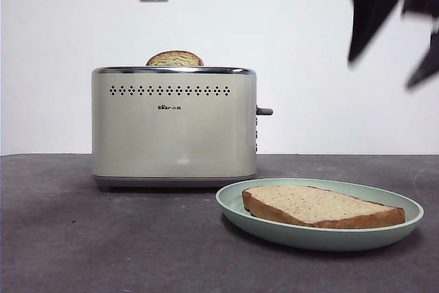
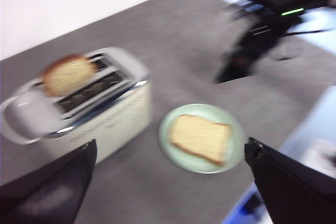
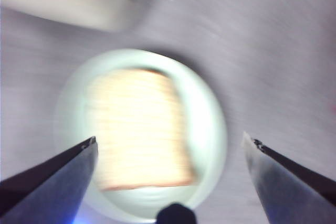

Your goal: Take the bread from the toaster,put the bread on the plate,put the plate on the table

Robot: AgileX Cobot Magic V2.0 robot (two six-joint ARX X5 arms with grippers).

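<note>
Front view: the bread (image 1: 321, 205) lies on the plate (image 1: 233, 205), lower right on the table (image 1: 68, 238), beside the toaster (image 1: 174, 125); placing looks done.

Left wrist view: left gripper (image 2: 170, 153) spread, empty.

Right wrist view: right gripper (image 3: 169, 141) agape above the plate; next, withdraw.

Tiny dark logo (image 1: 169, 107) on front of toaster (image 1: 174, 127), just under row of dot holes. Too small to read; looks like "Bear" w/ a few more marks. No other words or nos. to read.
</note>
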